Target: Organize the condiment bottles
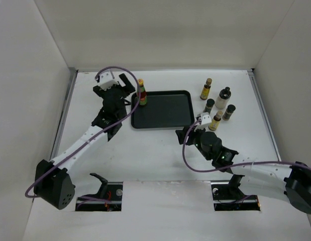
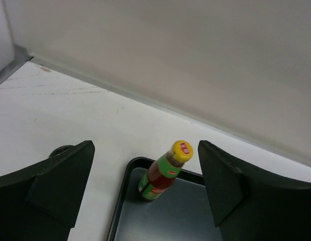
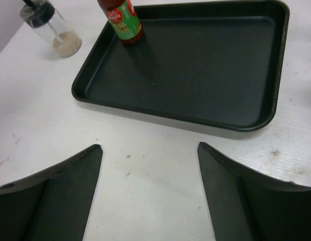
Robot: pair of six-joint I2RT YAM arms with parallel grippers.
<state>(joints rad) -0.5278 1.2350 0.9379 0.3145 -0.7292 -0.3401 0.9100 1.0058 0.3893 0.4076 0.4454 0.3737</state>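
Observation:
A red bottle (image 1: 142,93) with a green neck and yellow cap stands upright in the far left corner of the black tray (image 1: 168,120). It also shows in the left wrist view (image 2: 163,173) and the right wrist view (image 3: 121,19). My left gripper (image 1: 128,85) (image 2: 145,145) is open and empty, just left of and behind that bottle. My right gripper (image 1: 185,134) (image 3: 149,146) is open and empty, low over the table at the tray's near right corner. Several bottles stand right of the tray: a yellow-labelled one (image 1: 206,89), a whitish jar (image 1: 223,98), dark-capped ones (image 1: 209,105) (image 1: 228,112) and another yellow one (image 1: 214,121).
A clear jar with pale powder (image 3: 50,31) stands on the table left of the tray; my left arm hides it in the top view. The tray floor (image 3: 195,65) holds only the red bottle. White walls close in the table on three sides.

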